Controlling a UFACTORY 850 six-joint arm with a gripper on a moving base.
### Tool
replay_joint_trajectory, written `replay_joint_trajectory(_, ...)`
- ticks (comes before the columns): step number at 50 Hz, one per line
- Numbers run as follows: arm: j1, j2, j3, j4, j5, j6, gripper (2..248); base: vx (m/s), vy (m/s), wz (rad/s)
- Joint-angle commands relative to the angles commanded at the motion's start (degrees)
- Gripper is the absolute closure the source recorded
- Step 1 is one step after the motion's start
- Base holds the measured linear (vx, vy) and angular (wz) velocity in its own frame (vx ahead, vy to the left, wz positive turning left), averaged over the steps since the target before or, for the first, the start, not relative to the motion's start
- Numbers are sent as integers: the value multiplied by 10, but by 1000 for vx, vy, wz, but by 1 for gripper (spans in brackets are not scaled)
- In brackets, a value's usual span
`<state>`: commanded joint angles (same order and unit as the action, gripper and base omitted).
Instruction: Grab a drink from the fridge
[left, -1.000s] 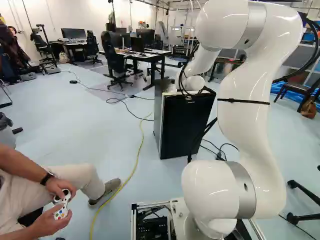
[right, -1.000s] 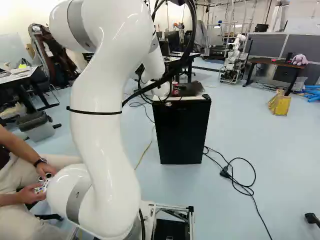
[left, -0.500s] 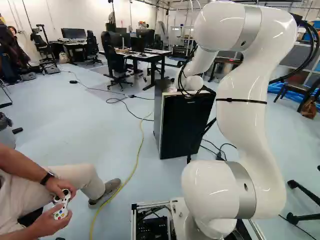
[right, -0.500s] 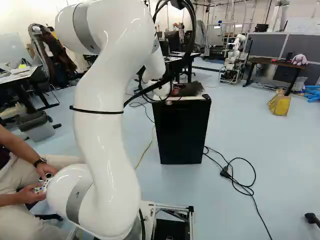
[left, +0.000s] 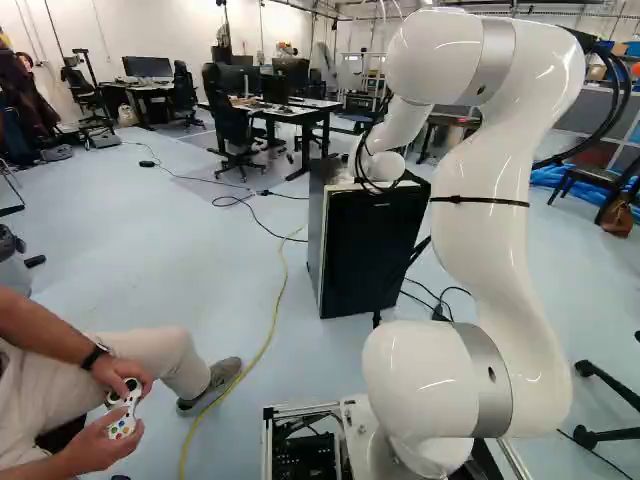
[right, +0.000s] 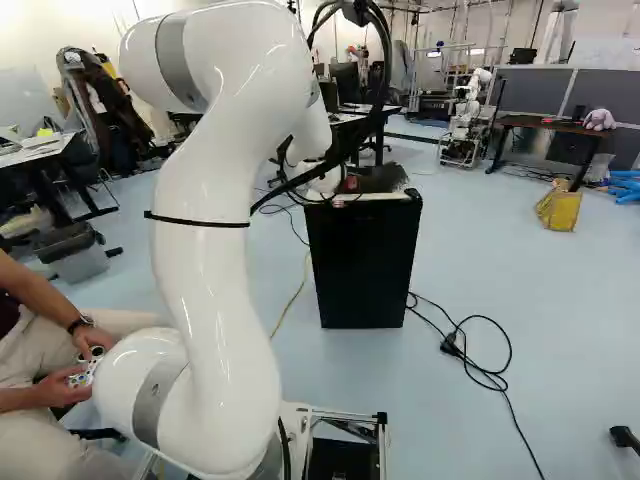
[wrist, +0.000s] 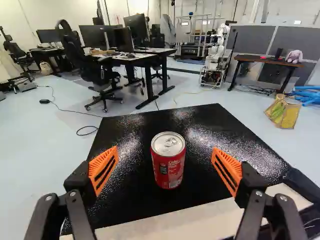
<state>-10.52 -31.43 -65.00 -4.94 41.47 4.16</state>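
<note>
The white jointed arm is arched high and angled down to the black box-shaped fridge. The tool is released, its orange pads spread around an upright red-and-silver can, untouched, near the fridge's pale front edge. More room is offered toward the far corners. In the base views, the fingertips are hard to make out.

The can stands on the fridge, a desk behind.
</note>
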Motion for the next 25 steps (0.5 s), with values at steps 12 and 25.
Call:
replay_joint_trajectory(12, 0, -14, -3, 0, 8, 0, 3, 0, 0, 0)
replay_joint_trajectory(25, 0, -29, -5, 0, 17, 0, 3, 0, 0, 0)
